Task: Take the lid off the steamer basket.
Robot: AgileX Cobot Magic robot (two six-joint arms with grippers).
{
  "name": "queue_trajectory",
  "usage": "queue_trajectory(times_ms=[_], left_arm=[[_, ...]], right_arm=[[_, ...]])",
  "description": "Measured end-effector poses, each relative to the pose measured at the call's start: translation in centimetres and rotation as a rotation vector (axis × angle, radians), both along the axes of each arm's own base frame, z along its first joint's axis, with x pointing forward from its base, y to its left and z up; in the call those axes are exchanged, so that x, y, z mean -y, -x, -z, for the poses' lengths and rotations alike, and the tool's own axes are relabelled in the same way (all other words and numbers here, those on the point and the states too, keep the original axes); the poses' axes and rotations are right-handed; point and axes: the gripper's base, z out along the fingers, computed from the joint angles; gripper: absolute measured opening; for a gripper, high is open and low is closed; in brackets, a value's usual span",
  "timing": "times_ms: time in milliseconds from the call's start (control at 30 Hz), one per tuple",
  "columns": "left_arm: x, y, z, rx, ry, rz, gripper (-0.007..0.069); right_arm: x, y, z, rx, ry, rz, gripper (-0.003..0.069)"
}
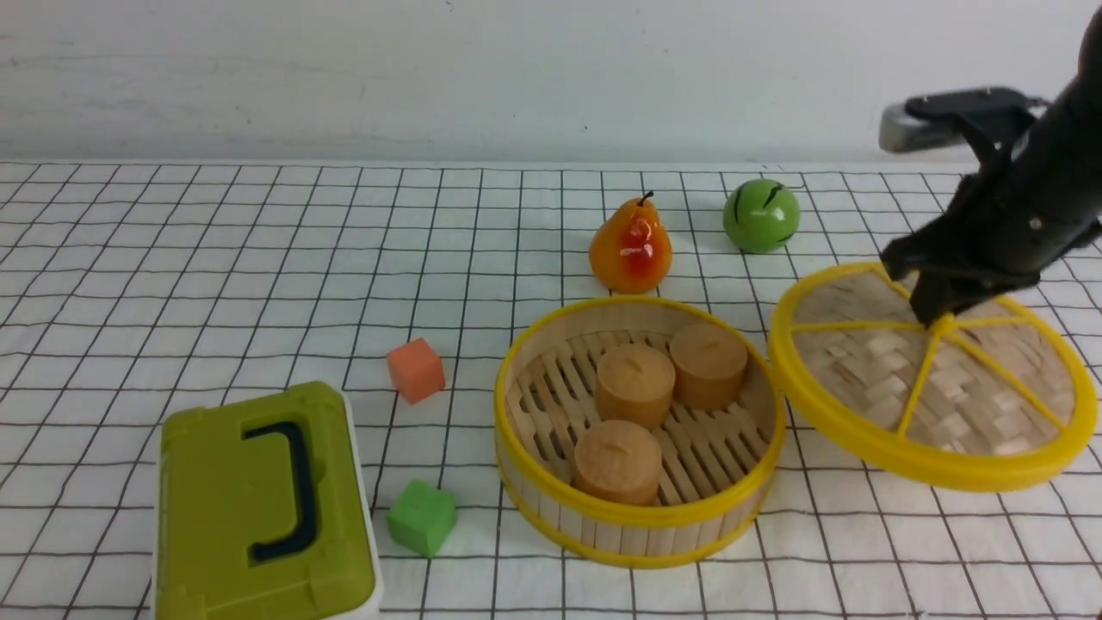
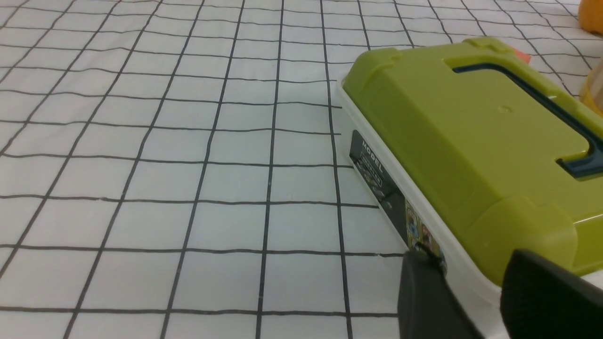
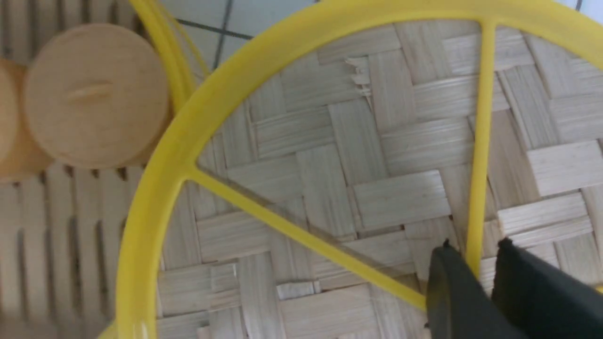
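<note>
The steamer basket [image 1: 637, 517] stands uncovered at the table's middle right, with three tan cylinders [image 1: 635, 385] on its slatted floor [image 3: 56, 245]. The lid [image 1: 869, 362], woven bamboo with a yellow rim and spokes, hangs tilted just right of the basket, its left rim close to the basket's right rim. My right gripper [image 1: 938, 320] is shut on the lid at the hub where the spokes meet. In the right wrist view the gripper [image 3: 476, 249] pinches a yellow spoke of the lid [image 3: 358, 155]. My left gripper [image 2: 471, 263] shows only in its wrist view, open, beside the olive box's corner.
An olive-green box [image 1: 258, 508] with a dark handle sits at the front left, also seen in the left wrist view [image 2: 471, 132]. An orange cube [image 1: 416, 369] and a green cube [image 1: 422, 517] lie between box and basket. A pear [image 1: 630, 245] and a green apple [image 1: 761, 215] stand behind the basket.
</note>
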Motion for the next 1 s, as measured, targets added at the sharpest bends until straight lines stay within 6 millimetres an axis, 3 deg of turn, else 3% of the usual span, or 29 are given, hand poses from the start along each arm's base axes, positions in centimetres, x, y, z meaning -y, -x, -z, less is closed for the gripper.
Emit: queue_trajectory(times_ms=[167, 267, 400, 833, 967, 1000], left_arm=[[0.0, 0.0, 0.0, 0.0, 0.0, 0.0, 0.0239], [0.0, 0.0, 0.0, 0.0, 0.0, 0.0, 0.0239], [0.0, 0.0, 0.0, 0.0, 0.0, 0.0, 0.0239], [0.0, 0.0, 0.0, 0.0, 0.0, 0.0, 0.0239], [0.0, 0.0, 0.0, 0.0, 0.0, 0.0, 0.0239], [0.0, 0.0, 0.0, 0.0, 0.0, 0.0, 0.0239]], right_arm=[[0.8, -0.6, 2.9, 0.007, 0.005, 0.031, 0.0104], [0.8, -1.4, 4.1, 0.018, 0.008, 0.037, 0.0027], [1.0, -2.0, 5.3, 0.023, 0.034, 0.032, 0.0001], [1.3, -1.9, 5.3, 0.011, 0.053, 0.044, -0.0001], [1.3, -1.2, 3.7, 0.036, 0.051, 0.044, -0.0001], [1.3, -0.6, 2.1, 0.071, 0.049, 0.044, 0.0]])
